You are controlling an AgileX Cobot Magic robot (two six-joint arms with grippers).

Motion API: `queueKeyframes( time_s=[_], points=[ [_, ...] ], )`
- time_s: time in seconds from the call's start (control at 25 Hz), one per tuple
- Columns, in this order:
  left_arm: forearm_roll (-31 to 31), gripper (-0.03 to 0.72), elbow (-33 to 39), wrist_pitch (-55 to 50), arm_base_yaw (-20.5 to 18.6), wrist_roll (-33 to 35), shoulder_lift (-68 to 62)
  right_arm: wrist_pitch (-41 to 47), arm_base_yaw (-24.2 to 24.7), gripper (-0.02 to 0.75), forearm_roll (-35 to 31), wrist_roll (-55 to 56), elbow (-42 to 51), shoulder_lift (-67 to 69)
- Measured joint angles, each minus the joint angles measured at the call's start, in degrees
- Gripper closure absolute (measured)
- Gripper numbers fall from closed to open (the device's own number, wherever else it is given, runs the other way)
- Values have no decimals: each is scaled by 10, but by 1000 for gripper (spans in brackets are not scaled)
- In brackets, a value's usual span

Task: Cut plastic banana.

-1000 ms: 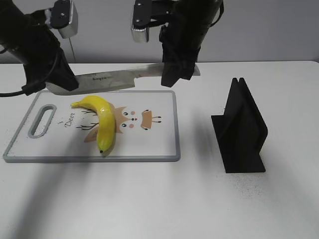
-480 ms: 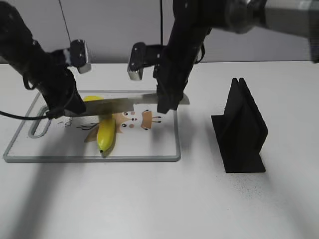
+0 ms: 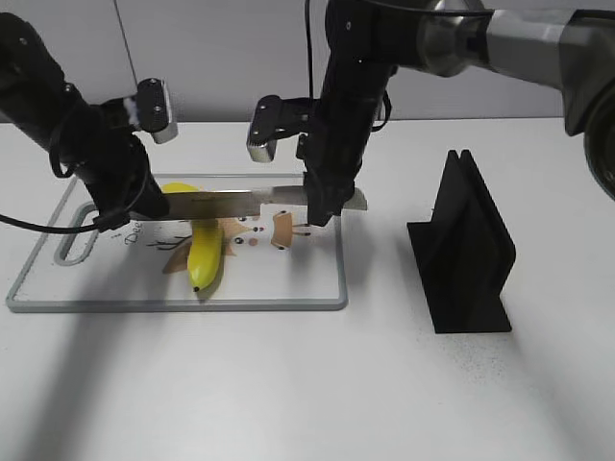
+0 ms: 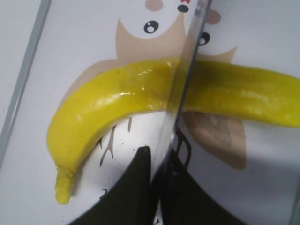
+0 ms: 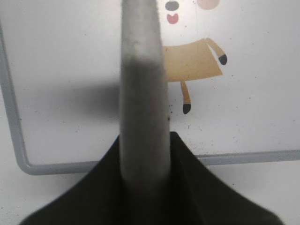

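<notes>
Both grippers clamp one knife: the left gripper closes on the blade's far end, the right gripper on the handle end. On the cutting board, the plastic banana lies left of centre, and the blade crosses it at mid-length, touching its top. Glossy and hard-looking, it seems light, stiff and slippery, likely to roll under the edge; the thick middle, beside the blade, would be the place to steady it

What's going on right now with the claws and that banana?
Both claws shut on knife, one each end. Blade across plastic banana, on cutting board. Nothing in the way.
</notes>
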State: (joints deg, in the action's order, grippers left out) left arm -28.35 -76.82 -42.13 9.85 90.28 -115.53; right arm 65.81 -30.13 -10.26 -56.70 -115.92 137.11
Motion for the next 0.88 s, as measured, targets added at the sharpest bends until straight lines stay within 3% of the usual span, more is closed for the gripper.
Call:
queueKeyframes(
  time_s=[0.32, 0.88],
  points=[
    [21, 656, 10, 16, 1, -9, 54, 36, -1, 560, 10, 6, -80, -2],
    [25, 663, 10, -43, -2, -15, 161, 51, -3, 533, 0, 40, -82, -86]
  ],
)
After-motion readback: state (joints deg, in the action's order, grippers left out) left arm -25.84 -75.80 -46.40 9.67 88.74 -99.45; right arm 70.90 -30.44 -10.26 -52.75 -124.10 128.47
